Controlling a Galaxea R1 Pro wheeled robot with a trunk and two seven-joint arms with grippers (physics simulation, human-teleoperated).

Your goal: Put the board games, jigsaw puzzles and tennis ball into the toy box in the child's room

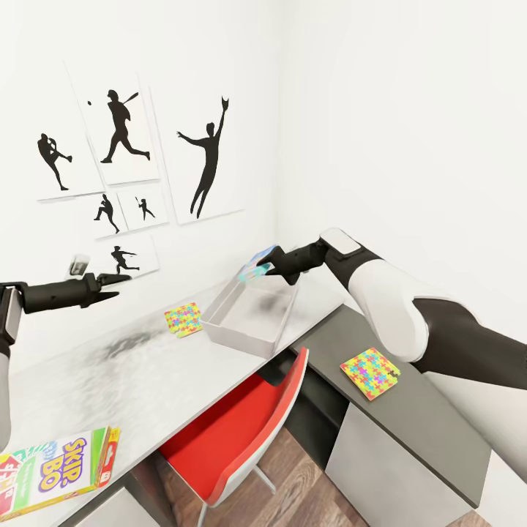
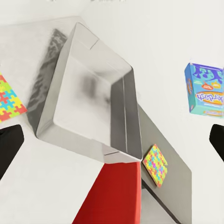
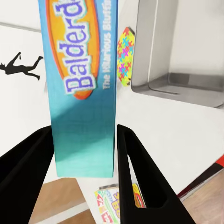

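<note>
1. One game is in hand in the head view: the right gripper [image 1: 269, 268] holds the blue board game [image 1: 258, 265] above the toy box [image 1: 249, 316], which looks empty. Both jigsaw puzzles [image 1: 184, 319] and the Skip-Bo game [image 1: 55, 468] lie on the table [image 1: 146, 373] — still to do.
2. The left wrist view shows the box [image 2: 93, 98] bare inside; its fingertips [image 2: 9, 144] stand spread, empty.
3. In the right wrist view the fingers [image 3: 135, 172] pinch the game [image 3: 81, 84].

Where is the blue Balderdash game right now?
In the head view, the blue-green Balderdash board game box is up in the air, held in the right gripper, just above the far end of the light grey open-topped toy box on the pale grey table.
</note>
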